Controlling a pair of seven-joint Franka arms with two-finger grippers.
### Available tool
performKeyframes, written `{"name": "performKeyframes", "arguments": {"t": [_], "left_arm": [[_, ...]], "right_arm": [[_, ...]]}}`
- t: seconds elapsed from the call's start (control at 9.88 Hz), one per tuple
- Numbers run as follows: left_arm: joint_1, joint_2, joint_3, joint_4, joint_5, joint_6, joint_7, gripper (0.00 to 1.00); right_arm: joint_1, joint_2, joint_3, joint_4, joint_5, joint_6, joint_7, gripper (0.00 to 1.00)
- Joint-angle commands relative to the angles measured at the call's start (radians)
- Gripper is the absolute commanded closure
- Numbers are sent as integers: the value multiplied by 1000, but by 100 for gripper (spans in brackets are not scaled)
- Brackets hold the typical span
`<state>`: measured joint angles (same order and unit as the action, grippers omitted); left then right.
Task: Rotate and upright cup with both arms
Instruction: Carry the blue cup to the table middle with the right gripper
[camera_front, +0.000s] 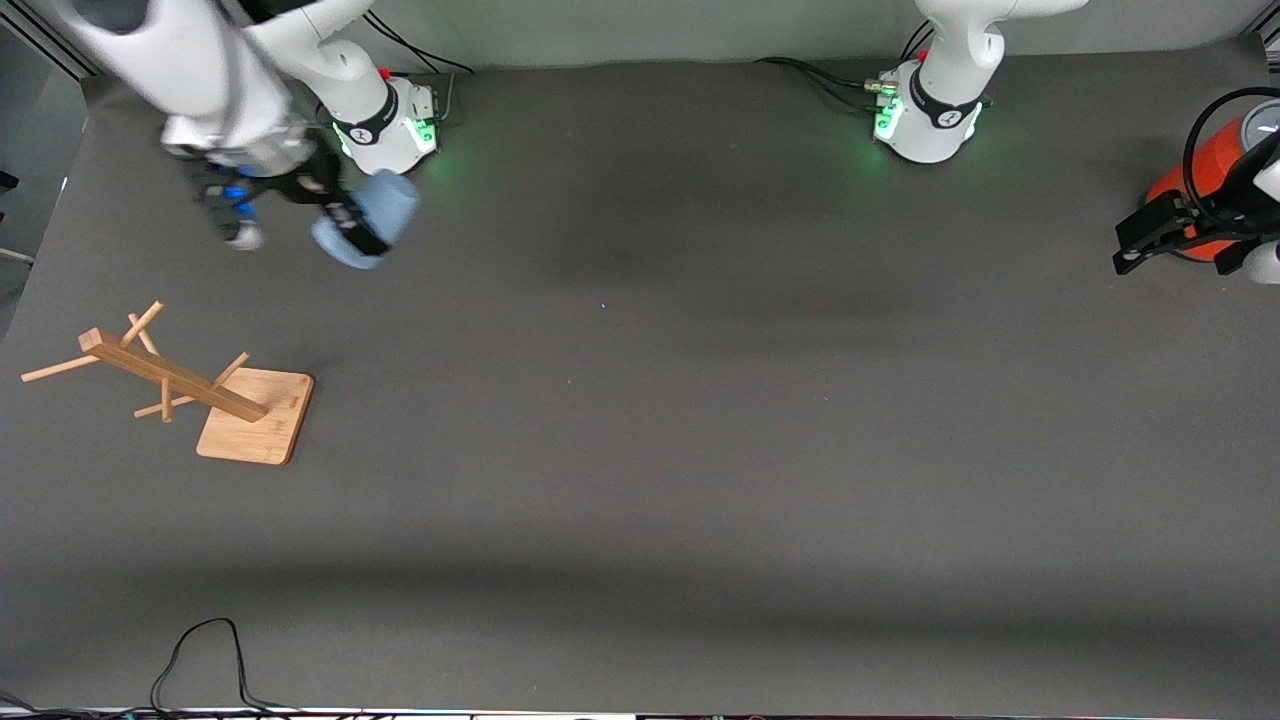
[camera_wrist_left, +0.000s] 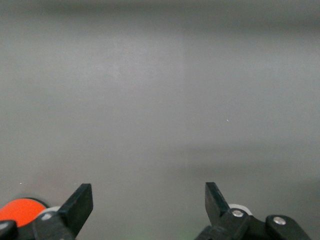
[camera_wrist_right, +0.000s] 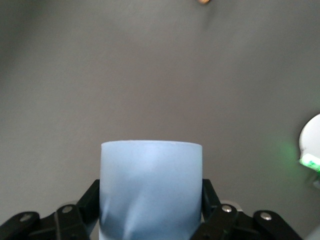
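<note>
Two white jointed robot arms are at my big dark grey table (camera_front: 700, 450), and I think the job is only partly done. The cup is already picked up, which is the first part. It is not standing up yet. It is tipped on its side in the air, so I still have to turn it, most likely pass it to the other arm, and set it down the right way up.

The right arm's black gripper (camera_front: 350, 225) is high over the right arm's end of the table, close to its own green-lit base (camera_front: 395, 120). Its two fingers (camera_wrist_right: 212, 197) are squeezed tight on the small pale-blue plain cup (camera_front: 368, 220), one finger on each side of the cup wall. In the right wrist view the cup sits snug between them and does not look like it is slipping.

The left arm's black gripper (camera_front: 1160, 235) waits at the left arm's end of the table, right by the big orange can with the grey top (camera_front: 1205, 170). Its fingers (camera_wrist_left: 80, 205) are spread wide apart, and I see nothing between them. I cannot tell if it touches the can.

The light wooden rack with pegs on a flat square base (camera_front: 190, 385) stands on the table, nearer to the front camera than the cup, with nothing hanging on it.
</note>
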<state>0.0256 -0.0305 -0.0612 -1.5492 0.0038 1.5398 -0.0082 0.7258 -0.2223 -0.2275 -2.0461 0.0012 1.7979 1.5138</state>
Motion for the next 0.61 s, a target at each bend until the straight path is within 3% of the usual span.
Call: {"name": "performKeyframes", "arguments": {"t": [0.0,0.2,0.51], "left_arm": [[-1,0,0,14,-2,-21,-4,0],[0,1,0,14,-5,-32,-6,0],[3,17,7,12,5,-41,-6,0]], "right_arm": [[117,200,-12,148,43,31,211,46],[211,373,-10,298,45,38,380,46],[305,576,-10,426,46,123,680,46]]}}
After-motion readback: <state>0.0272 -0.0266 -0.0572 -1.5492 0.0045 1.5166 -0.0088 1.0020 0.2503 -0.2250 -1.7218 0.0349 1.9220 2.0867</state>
